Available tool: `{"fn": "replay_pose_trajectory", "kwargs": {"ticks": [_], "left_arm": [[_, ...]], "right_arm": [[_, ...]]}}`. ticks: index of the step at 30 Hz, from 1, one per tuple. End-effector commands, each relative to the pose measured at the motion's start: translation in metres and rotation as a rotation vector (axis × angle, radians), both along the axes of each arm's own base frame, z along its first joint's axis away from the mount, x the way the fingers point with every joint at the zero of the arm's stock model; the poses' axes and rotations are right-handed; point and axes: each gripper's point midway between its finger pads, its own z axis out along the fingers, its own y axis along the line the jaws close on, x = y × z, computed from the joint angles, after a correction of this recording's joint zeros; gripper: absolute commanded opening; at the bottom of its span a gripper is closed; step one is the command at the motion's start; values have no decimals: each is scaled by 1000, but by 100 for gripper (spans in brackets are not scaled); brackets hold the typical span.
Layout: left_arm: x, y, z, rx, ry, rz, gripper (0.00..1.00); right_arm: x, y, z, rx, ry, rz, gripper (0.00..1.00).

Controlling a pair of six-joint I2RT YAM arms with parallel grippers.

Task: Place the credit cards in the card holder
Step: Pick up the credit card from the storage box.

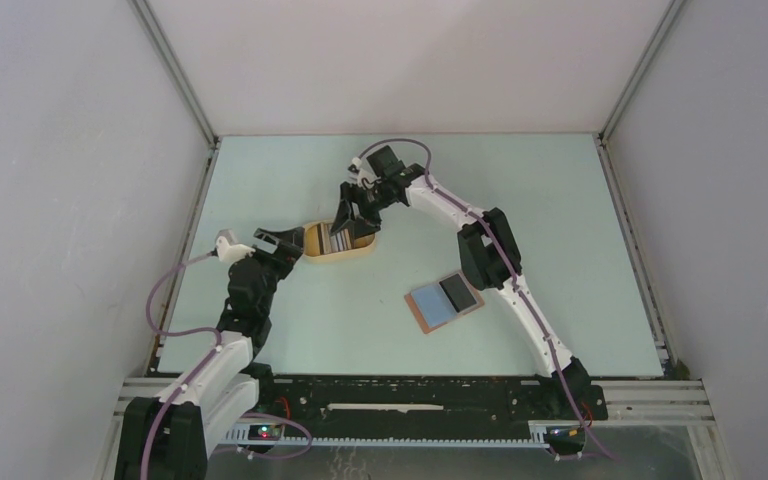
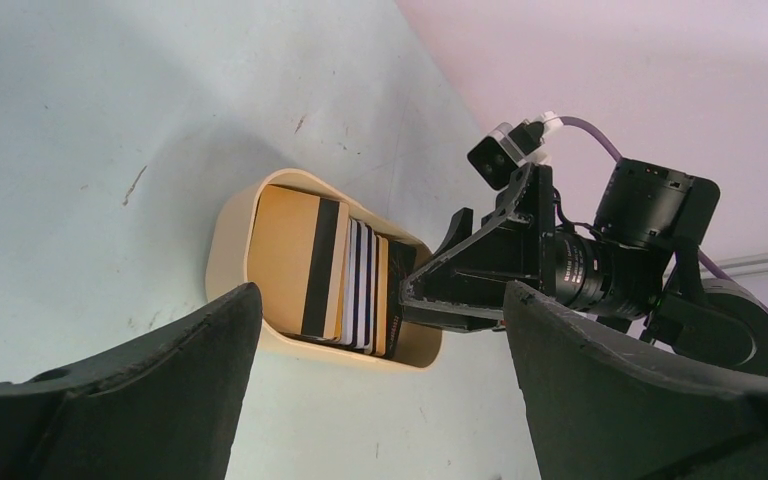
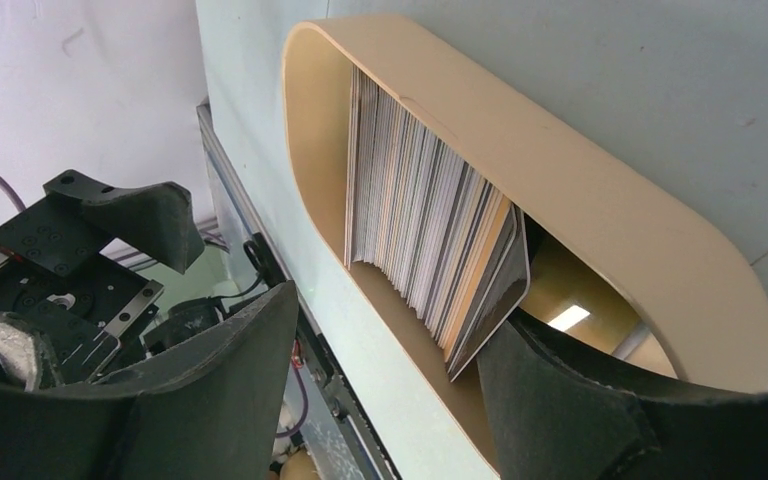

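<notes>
Reaching into the oval tray (image 2: 222,240) with the right gripper (image 1: 352,222), I have its fingers apart and lowered around the end of the stack. One finger sits inside the tray behind the outermost dark card and the other on the far side of several cards. Nothing is clamped yet, and I cannot tell whether either pad touches a card.

The credit cards (image 3: 410,200) stand on edge, packed side by side across the tray, which sits left of the table's (image 1: 560,200) middle. Standing like that, they give me only their top edges, so I come at them from above. The last few lean away from the pack, and I judge that gap is the easiest place to slip a finger in.

The left gripper (image 1: 278,240) waits just beside the tray's left end, fingers wide apart and holding nothing. I keep it there so it can brace the tray if it slides when a card is pulled out.

The card holder (image 1: 438,305) lies opened flat, blue-grey inside facing up, right of the tray and closer to the table's near edge. It is well apart from both grippers. A dark card (image 1: 457,291) rests on its right half. Many cards are left in the tray, so I reckon the job is at an early stage.
</notes>
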Motion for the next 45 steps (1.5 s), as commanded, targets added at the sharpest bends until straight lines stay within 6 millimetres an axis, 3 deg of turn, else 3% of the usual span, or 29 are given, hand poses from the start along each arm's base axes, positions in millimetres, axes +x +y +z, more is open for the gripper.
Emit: {"fn": "replay_pose_trajectory", "kwargs": {"ticks": [1, 14, 26, 32, 38, 45], "left_arm": [[-2, 3, -3, -7, -14, 8, 95], [-2, 3, -3, -8, -14, 6, 95], [-2, 3, -3, -8, -14, 5, 95], [-2, 3, -3, -8, -14, 4, 95], [-2, 2, -3, -9, -13, 2, 95], [-2, 2, -4, -9, -12, 2, 95]], "right_arm": [[8, -6, 43, 17, -105, -11, 73], [20, -16, 28, -58, -133, -60, 65], [21, -20, 31, -32, -101, -65, 54], [20, -20, 30, -25, -92, -62, 40], [24, -23, 27, -36, -95, -75, 20], [30, -27, 26, -59, -116, -93, 6]]}}
